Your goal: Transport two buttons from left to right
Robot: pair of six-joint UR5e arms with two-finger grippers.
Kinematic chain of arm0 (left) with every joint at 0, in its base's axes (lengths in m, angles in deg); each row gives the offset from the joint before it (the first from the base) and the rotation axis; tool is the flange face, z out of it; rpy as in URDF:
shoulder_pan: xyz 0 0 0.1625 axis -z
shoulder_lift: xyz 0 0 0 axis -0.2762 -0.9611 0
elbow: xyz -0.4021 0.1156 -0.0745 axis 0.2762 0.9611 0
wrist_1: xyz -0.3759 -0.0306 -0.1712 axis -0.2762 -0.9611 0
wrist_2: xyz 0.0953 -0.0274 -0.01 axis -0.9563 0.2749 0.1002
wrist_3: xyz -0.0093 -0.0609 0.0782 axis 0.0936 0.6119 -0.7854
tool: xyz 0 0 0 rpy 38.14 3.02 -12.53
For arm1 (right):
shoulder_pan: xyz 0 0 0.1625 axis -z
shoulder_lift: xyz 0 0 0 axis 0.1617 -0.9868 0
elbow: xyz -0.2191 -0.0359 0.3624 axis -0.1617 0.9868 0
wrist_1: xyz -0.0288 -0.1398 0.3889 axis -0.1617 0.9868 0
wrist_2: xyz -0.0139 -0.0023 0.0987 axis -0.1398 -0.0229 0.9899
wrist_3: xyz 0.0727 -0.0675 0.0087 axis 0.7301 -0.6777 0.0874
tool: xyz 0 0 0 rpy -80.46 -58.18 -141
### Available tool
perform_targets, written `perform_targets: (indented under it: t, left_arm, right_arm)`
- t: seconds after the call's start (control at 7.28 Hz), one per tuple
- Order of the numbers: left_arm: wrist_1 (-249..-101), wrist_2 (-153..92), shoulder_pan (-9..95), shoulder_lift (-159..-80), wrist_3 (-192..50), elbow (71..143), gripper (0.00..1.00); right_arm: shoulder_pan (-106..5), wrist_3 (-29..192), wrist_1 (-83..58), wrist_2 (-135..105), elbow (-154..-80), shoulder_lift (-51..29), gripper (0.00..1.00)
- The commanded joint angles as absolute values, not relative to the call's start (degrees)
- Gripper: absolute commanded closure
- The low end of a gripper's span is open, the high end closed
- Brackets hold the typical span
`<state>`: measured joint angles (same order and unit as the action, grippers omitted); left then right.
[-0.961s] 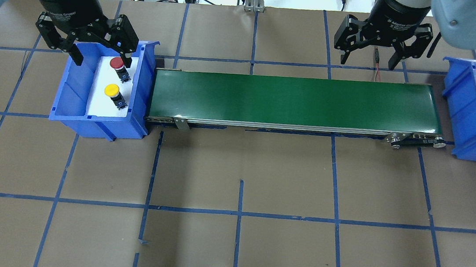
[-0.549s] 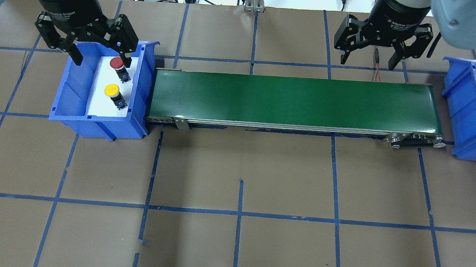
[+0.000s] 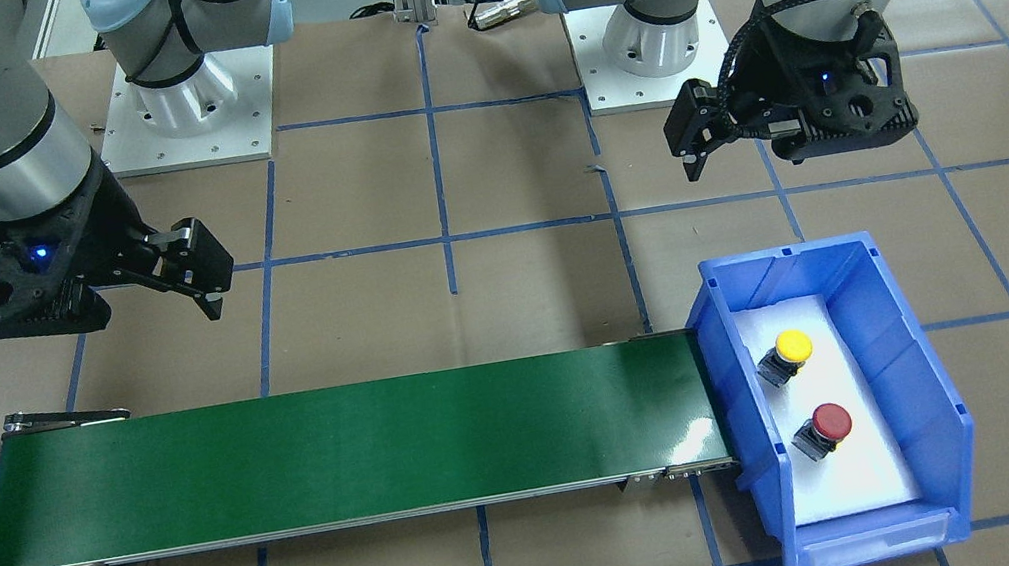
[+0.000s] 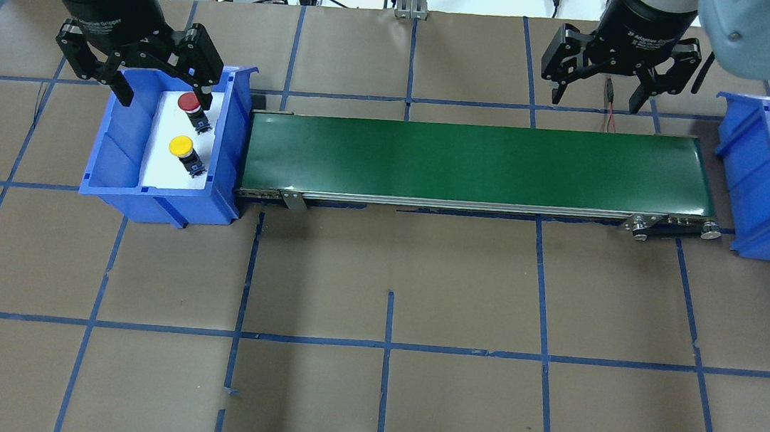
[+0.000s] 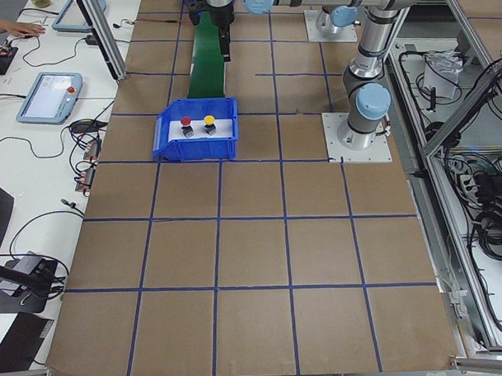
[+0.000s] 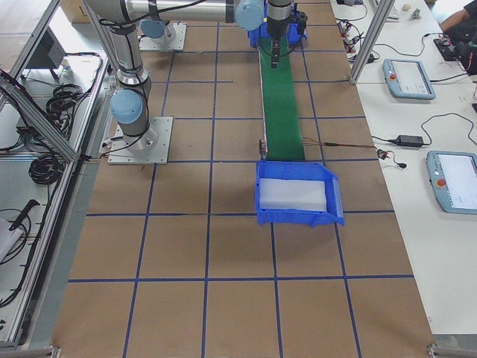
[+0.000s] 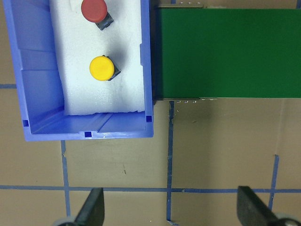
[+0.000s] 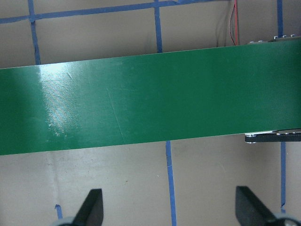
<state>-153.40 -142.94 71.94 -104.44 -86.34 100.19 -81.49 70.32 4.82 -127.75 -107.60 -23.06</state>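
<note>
The red button (image 4: 188, 103) and the yellow button (image 4: 181, 146) stand on white foam in the blue left bin (image 4: 113, 151). They also show in the front view, red (image 3: 830, 422) and yellow (image 3: 793, 347), and in the left wrist view, red (image 7: 93, 9) and yellow (image 7: 101, 68). My left gripper (image 4: 165, 91) is open and empty, high above the bin's robot-side end. My right gripper (image 4: 596, 99) is open and empty, high above the green conveyor belt (image 4: 476, 161) near its right end.
The belt runs between the left bin and a second blue bin (image 4: 754, 176) at the right, which holds only white foam. A red wire (image 4: 610, 114) lies at the belt's far side. Brown paper with a blue tape grid covers the table.
My left gripper has shifted a few pixels at most. The buttons and my right gripper have not moved.
</note>
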Motion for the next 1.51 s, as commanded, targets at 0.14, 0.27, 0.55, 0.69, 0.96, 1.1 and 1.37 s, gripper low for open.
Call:
perform_targets:
  t: [0.14,0.27,0.55,0.69,0.96,1.1,1.37]
  left_arm:
    - [-153.3,-142.9,71.8,-104.7,-86.7,100.2,0.00]
    - [-153.0,-142.8,71.1,-104.6,-88.8,101.8,0.00]
    - [-152.2,-142.8,67.8,-105.9,-91.6,100.6,0.00]
    - [-152.1,-142.8,65.0,-106.8,-91.8,100.3,0.00]
    - [-148.6,-142.7,59.9,-107.9,-97.0,101.7,0.00]
    - [-146.0,-142.8,58.0,-110.0,-100.2,101.7,0.00]
    - [-143.3,-142.7,53.2,-113.5,-102.8,101.9,0.00]
  right_arm:
    - [-81.4,70.3,4.9,-127.8,-107.6,-23.1,0.00]
    - [-81.4,70.3,4.8,-127.8,-107.6,-23.1,0.00]
    - [-81.4,70.3,4.8,-127.8,-107.6,-23.1,0.00]
    - [-81.3,70.2,4.8,-127.8,-107.6,-23.1,0.00]
    - [-81.2,69.7,4.8,-127.8,-107.6,-23.1,0.00]
    - [-81.2,69.7,4.8,-127.8,-107.6,-23.1,0.00]
    - [-81.2,69.7,4.8,-127.8,-107.7,-23.1,0.00]
